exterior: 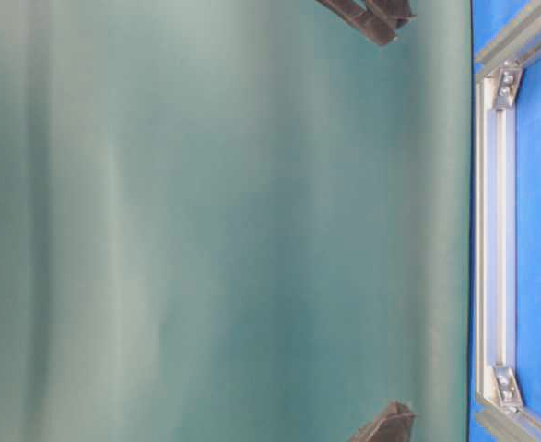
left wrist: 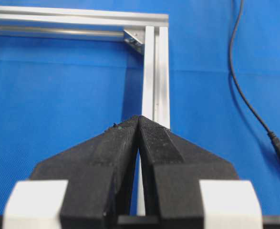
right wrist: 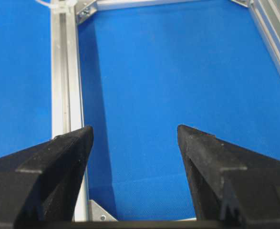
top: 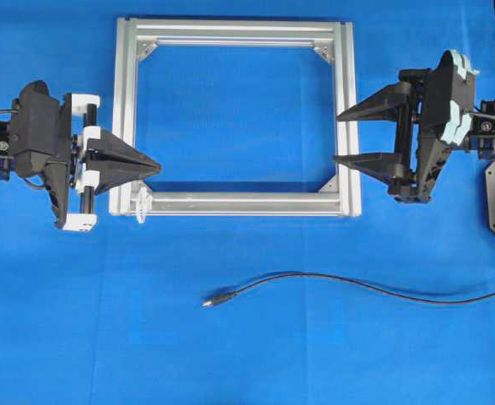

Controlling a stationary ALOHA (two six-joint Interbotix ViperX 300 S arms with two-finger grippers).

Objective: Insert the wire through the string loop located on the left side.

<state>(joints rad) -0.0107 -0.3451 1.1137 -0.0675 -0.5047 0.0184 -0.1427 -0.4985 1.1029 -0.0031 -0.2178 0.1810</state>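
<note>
The wire (top: 314, 283) lay loose on the blue cloth (top: 230, 354) nearest the viewer, plug tip pointing left, well apart from both arms. Beyond it, the string loop (top: 142, 205) hung at the aluminium frame (top: 346, 110)'s lower-left corner. The left gripper (top: 154, 166) hovered just above the loop, jaws pressed together, empty. The right gripper (top: 340, 137) stood wide open over the frame's right rail, holding nothing.

The wire (top: 331, 283) runs off the overhead view's right edge.

Closed left gripper (left wrist: 139, 125) over frame (left wrist: 156, 76)
</note>
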